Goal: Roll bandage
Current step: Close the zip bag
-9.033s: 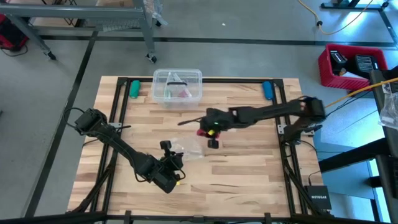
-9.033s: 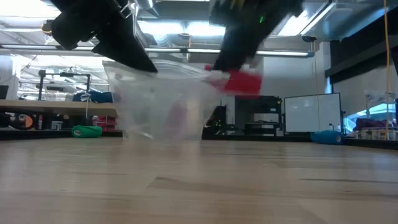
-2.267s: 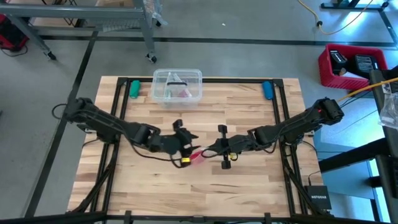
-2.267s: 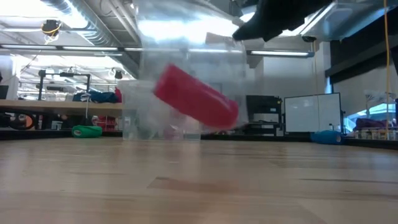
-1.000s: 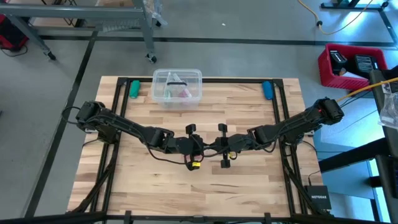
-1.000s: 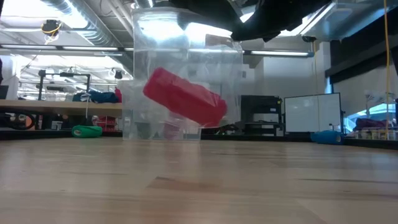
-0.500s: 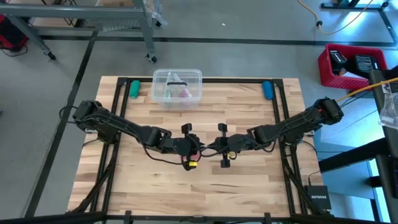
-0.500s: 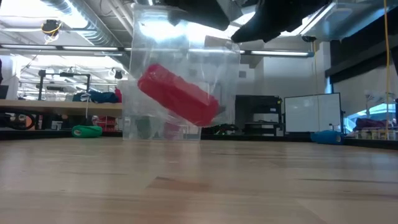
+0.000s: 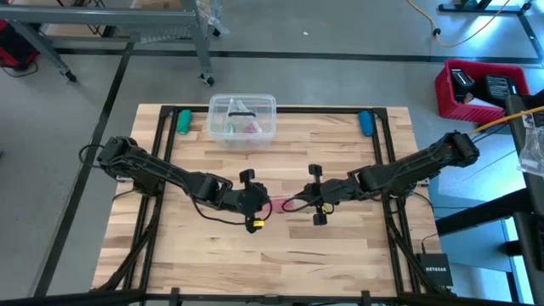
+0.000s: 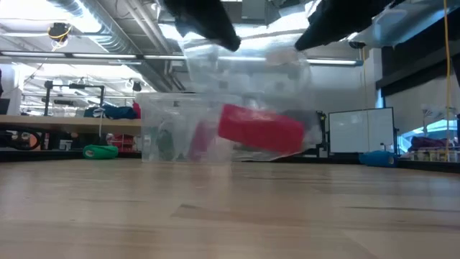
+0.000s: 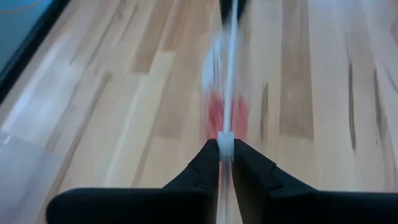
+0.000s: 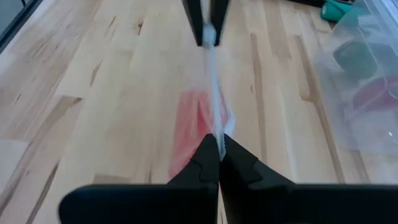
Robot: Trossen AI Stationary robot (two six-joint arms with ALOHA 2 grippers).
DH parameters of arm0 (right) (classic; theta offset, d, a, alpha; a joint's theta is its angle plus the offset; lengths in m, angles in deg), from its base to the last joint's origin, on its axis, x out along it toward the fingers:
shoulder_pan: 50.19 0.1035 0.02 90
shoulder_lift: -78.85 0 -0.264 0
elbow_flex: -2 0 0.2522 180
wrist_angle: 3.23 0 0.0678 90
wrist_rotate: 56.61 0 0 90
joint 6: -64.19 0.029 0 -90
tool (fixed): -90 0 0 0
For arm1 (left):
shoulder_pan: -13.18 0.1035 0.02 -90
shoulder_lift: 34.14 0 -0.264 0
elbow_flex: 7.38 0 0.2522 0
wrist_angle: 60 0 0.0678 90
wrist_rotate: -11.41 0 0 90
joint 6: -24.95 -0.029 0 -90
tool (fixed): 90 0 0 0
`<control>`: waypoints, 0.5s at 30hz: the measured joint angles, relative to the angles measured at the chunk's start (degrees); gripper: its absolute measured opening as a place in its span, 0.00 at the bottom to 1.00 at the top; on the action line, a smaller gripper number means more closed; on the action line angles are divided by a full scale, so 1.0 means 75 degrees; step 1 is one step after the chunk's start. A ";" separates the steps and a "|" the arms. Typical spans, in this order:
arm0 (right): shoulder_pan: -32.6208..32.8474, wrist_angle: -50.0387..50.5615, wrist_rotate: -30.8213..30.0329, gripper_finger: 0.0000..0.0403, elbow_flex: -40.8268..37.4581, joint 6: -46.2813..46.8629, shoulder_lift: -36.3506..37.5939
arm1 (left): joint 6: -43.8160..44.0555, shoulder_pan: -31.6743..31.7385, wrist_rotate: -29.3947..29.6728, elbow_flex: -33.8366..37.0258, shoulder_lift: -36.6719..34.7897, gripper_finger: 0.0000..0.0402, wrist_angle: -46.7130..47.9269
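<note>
- Your left gripper (image 11: 226, 148) is pinched tight on one edge of the clear plastic wrapper (image 10: 244, 68), just left of the table's (image 9: 340, 255) middle.
- Your right gripper (image 12: 217, 144) is clamped on the opposite edge, so the wrapper's stretched between them above the table.
- The bandage (image 10: 260, 129), a red roll, sits inside that wrapper, off the wood.
- The clear box (image 9: 242, 117) is well behind, by the table's far edge.

Two arms work over one wooden table (image 9: 340, 255), their two grippers, left gripper (image 9: 260, 207) and right gripper (image 9: 297, 204), pinching one clear plastic wrapper (image 10: 244, 68) with one red bandage roll (image 10: 260, 129) inside. One clear plastic box (image 9: 242, 119) with a green roll and a pink roll inside, one more green roll (image 9: 184, 121), one blue roll (image 9: 365, 123) and one red crate (image 9: 476, 89) complete the count.
</note>
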 joint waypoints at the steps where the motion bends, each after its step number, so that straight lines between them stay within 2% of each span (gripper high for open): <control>1: 0.0000 0.0118 0.0001 0.00 0.0000 0.0040 0.0096 | 0.0061 -0.0017 -0.0003 0.0000 -0.0008 0.07 0.0139; 7: 0.0000 0.0847 0.0004 0.00 0.0000 0.0339 0.0588 | 0.0497 -0.0166 0.0002 0.0006 -0.0020 0.07 0.0980; 15: -0.0006 0.1152 0.0265 0.00 0.0002 0.0569 0.0693 | 0.0590 -0.0300 0.0002 -0.0011 -0.0020 0.07 0.1145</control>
